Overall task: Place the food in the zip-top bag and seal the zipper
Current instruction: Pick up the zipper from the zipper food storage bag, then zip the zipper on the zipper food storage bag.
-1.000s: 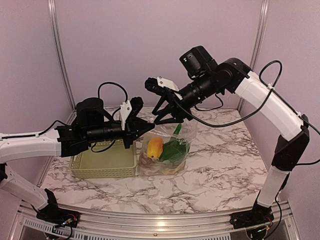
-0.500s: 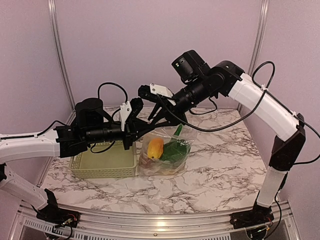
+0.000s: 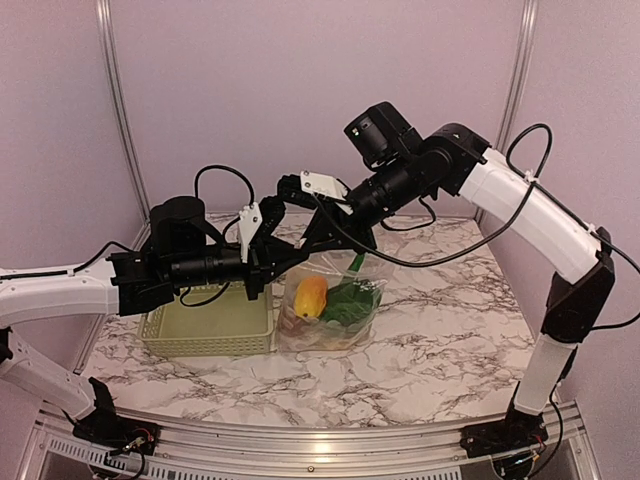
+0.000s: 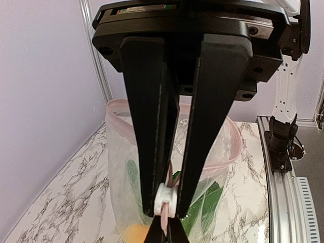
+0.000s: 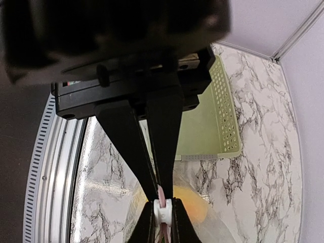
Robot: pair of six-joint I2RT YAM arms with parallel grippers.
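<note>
A white marble-patterned table with grey veins, seen from above, with a metal rail running along its near edge. 2 things rest directly on the marble. Toward the left sits a pale green lattice basket, rectangular, low-walled and upright. Just beside the basket's right end, near the middle of the table, stands a clear zip-top bag. Its bottom sits on the marble and its top is raised above it. Through the plastic show a yellow-orange fruit and dark green pieces. Basket and bag appear to touch.
</note>
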